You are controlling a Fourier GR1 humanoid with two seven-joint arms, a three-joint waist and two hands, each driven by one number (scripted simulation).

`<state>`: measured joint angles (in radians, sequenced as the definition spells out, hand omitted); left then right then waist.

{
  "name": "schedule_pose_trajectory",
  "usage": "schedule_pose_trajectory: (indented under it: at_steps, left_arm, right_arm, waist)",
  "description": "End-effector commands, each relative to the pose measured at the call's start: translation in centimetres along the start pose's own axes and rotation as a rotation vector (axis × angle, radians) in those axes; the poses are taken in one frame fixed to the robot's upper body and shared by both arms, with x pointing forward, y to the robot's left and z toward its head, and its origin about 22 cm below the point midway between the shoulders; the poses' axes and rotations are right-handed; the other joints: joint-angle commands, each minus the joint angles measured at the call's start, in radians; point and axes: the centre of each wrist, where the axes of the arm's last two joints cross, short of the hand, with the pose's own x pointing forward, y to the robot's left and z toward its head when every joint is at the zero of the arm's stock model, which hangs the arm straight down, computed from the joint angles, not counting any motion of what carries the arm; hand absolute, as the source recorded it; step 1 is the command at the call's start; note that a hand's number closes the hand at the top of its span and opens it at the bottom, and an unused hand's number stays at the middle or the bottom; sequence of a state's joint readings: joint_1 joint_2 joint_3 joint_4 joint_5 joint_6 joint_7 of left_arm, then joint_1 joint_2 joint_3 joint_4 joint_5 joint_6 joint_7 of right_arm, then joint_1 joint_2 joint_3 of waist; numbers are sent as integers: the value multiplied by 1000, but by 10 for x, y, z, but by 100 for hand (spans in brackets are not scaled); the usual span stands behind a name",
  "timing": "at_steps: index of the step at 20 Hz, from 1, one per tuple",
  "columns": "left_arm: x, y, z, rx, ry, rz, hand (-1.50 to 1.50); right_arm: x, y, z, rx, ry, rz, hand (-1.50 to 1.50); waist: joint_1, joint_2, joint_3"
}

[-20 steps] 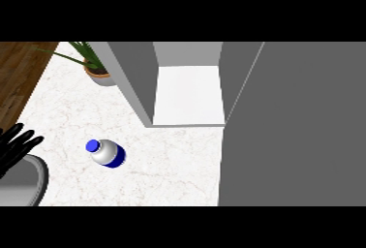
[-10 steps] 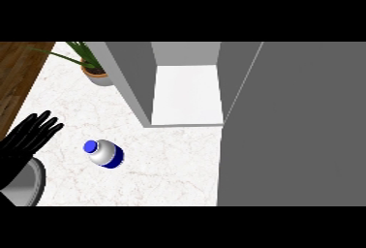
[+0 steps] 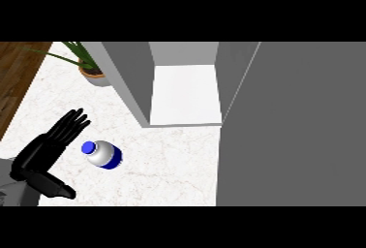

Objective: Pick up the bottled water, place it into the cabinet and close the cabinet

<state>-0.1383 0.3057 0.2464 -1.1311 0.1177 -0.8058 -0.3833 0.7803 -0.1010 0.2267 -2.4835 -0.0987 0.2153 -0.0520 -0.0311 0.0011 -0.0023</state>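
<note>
- Left robot hand [image 3: 49, 147] open, fingers straight, holding nothing, just left of bottle [image 3: 102, 154].
- Bottle upright on tabletop [image 3: 172, 164], in front of open cabinet [image 3: 184, 94].
- Plant [image 3: 87, 65] at back left.

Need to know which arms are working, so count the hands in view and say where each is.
1. The left hand is at the view's left, open, fingers straight, just left of the bottle on the counter. The right hand does not show.
</note>
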Motion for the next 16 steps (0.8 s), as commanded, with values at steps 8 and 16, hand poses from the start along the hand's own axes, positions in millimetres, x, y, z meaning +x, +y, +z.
schedule_pose_trajectory:
  at_steps: [8,16]
  left_arm:
    - [-68,-15,-9,42,-51,28,-150]
    - [-89,-22,-5,-82,3,135,-150]
  right_arm:
    - [34,0,14,10,-33,-24,-150]
    - [20,4,17,50,-38,-18,-150]
  waist:
    - [-11,4,-1]
    - [-21,6,-3]
